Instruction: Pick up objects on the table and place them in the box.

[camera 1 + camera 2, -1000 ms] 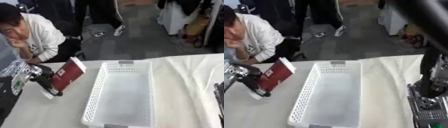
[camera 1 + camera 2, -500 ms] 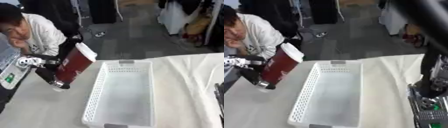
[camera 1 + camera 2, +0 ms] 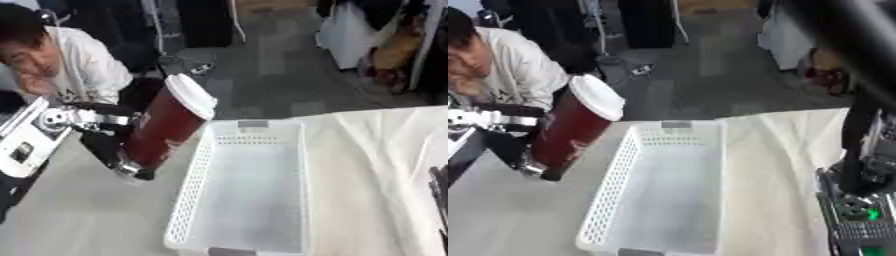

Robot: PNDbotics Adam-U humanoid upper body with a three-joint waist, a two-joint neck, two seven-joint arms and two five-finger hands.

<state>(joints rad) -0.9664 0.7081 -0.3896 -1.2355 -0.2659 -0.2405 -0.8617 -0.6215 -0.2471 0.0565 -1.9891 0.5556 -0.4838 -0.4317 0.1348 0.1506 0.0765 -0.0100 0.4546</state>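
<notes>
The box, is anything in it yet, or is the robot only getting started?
Only getting started. The box looks empty, so nothing is placed yet. In hand: the left hand holds a dark red can with a white lid, tilted, lifted off the table just left of the box. Left to do: carry it over the rim and put it in. I see no other loose things.

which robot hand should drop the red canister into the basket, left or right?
Left. The left robot hand already holds the red canister with the white lid, tilted, just beside the left wall of the white basket. The right arm shows only at the right edge, holding nothing; its hand is partly visible.
</notes>
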